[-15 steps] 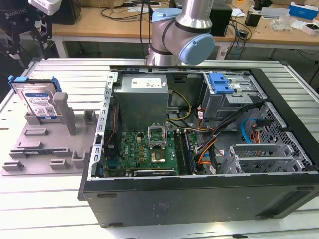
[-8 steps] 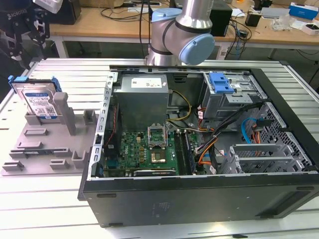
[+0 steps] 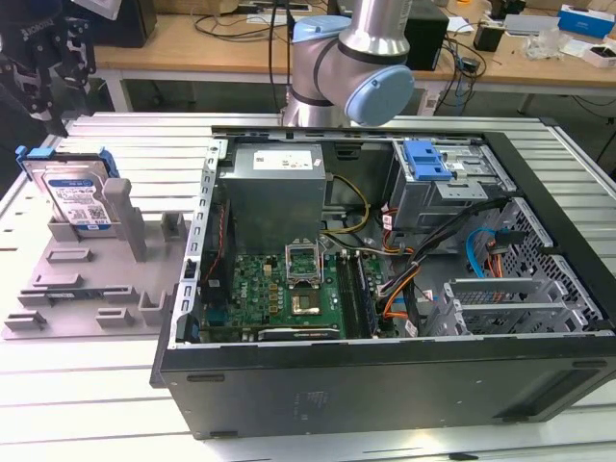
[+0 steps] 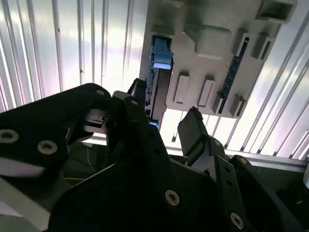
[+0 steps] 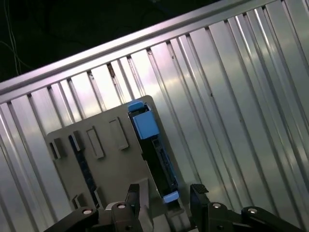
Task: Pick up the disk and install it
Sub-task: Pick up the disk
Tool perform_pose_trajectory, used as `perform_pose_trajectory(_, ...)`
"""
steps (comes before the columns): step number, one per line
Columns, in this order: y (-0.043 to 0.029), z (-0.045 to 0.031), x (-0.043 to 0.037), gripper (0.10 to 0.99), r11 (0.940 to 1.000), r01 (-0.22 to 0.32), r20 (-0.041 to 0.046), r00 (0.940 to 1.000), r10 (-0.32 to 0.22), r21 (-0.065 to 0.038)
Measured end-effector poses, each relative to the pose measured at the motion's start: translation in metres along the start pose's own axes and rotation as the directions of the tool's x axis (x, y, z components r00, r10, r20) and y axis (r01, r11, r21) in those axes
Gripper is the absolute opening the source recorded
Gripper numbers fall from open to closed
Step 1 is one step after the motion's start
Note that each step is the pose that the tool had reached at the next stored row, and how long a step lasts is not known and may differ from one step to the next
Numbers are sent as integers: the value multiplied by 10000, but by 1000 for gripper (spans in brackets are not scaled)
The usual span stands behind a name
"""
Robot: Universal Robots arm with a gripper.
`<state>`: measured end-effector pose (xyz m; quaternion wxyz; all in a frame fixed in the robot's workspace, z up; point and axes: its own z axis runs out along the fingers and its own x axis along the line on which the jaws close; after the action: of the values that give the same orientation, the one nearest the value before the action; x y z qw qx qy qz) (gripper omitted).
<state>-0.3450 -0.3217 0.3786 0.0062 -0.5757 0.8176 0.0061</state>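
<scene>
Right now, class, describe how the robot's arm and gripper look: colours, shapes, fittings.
In the exterior view the arm is a silver-grey metal tube with rounded joints closed by pale blue caps. In the first wrist view the gripper is matte black, built of flat angular link plates dotted with round silver screw heads; its two jaws are narrow black blocks.

Arm (image 3: 377,34): silver tube, pale-blue joint caps. Pincer (image 4: 165,101): black angular links, round silver screws (several per link).
</scene>
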Motion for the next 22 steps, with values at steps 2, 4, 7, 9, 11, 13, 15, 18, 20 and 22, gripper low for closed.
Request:
perform_pose_trajectory(2, 1, 4, 0, 541, 9994, 354, -7, 9994, -354, 4)
perform_pose_trajectory(4, 1, 8, 0, 541, 9972, 754, -11, 9972, -754, -2)
perform_pose_trajectory(7, 1, 17, -1, 541, 9889, 1484, -11, 9889, -1484, -14)
perform_pose_trajectory(9, 1, 22, -1, 541, 9823, 1876, -11, 9823, -1876, -22)
perform_pose_trajectory(11, 1, 26, -1, 541, 9745, 2243, -11, 9745, -2243, -28)
perform_pose_trajectory(13, 1, 30, -2, 541, 9609, 2770, -10, 9609, -2770, -36)
perform_pose_trajectory(15, 2, 30, -2, 541, 9568, 2908, -18, 9568, -2908, -38)
perform_pose_trajectory(18, 2, 30, -3, 541, 9569, 2903, -21, 9569, -2903, -39)
perform_pose_trajectory(20, 8, 33, -19, 541, 9577, 2879, -38, 9577, -2879, -38)
perform_pose_trajectory(22, 29, 41, -67, 541, 9576, 2882, -83, 9575, -2883, -36)
